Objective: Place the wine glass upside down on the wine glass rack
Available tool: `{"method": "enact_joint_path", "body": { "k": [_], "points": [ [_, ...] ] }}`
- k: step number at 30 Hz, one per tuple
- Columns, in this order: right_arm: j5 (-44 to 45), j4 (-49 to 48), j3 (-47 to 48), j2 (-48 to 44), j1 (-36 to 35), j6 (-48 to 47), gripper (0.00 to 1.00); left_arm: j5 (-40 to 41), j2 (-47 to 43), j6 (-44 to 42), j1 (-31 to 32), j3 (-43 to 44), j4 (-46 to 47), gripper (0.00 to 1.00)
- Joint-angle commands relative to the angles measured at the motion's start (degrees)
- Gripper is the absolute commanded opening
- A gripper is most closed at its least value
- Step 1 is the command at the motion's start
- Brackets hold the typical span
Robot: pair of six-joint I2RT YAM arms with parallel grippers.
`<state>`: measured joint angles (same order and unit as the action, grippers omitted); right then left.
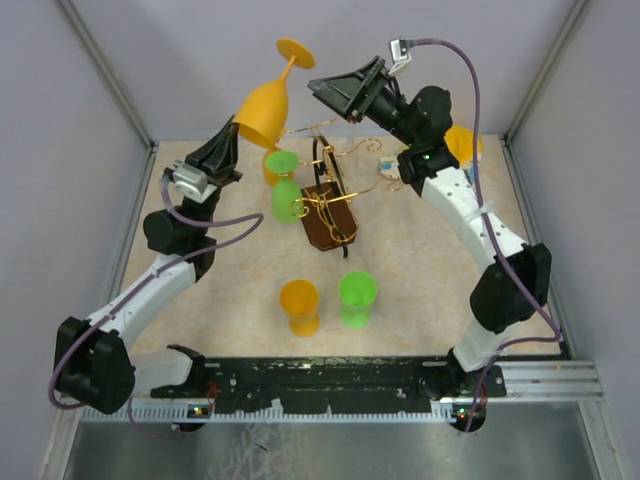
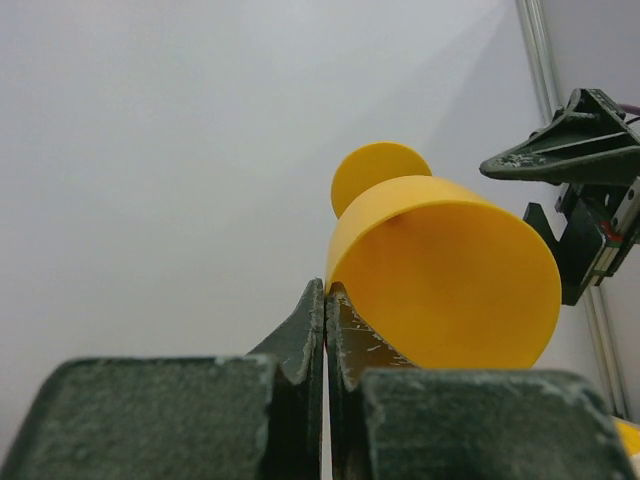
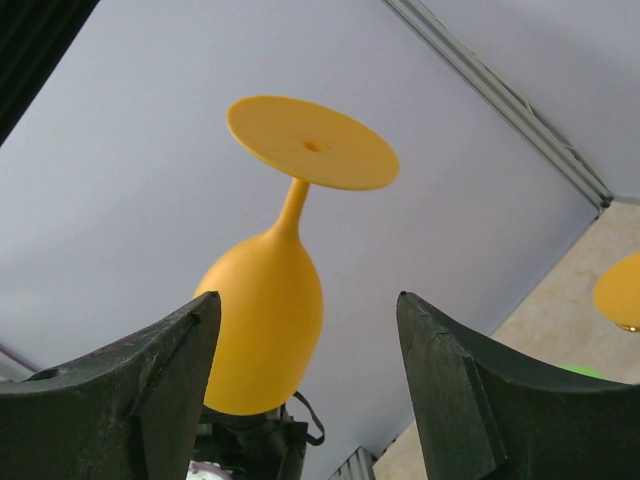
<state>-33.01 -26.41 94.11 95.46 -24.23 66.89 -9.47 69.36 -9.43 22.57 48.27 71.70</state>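
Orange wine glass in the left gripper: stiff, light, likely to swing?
Probably stiff, light plastic: the orange wine glass looks opaque and holds shape pinched at its rim by the left gripper. Gripped at one edge and tilted, it may pivot if nudged. Its smooth wall could slip.

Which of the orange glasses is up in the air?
The upside-down orange glass, pinched at its rim by the left gripper. The front orange glass stands on the table.
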Motion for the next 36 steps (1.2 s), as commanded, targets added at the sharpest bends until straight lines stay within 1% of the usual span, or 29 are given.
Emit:
{"method": "enact_joint_path", "body": {
  "k": [1,10,18,25,30,36],
  "points": [
    [1.02,-7.11,1.21,1.26,-1.84,1.63,0.70,1.00,0.39,0.46,1.09,-2.18,8.09,0.00],
    [1.92,-3.06,5.64,4.87,-4.95,-1.72,0.65,2.81,0.29,0.84,1.52,-5.12,11.00,0.00],
    [2.60,-3.41,6.49,4.86,-5.61,-2.33,0.62,3.10,1.54,1.90,1.90,-5.78,11.60,0.00],
    [3.38,-3.98,5.59,3.28,-5.65,-2.91,0.61,3.98,1.82,1.96,1.98,-6.30,11.76,0.00],
    [3.82,-3.37,6.93,4.56,-6.30,-3.09,0.61,3.63,2.88,3.88,2.16,-6.40,13.22,0.00],
    [4.05,-3.38,9.01,6.84,-6.88,-3.00,0.58,3.56,3.65,4.27,2.48,-6.90,14.10,0.00]
  ]
}}
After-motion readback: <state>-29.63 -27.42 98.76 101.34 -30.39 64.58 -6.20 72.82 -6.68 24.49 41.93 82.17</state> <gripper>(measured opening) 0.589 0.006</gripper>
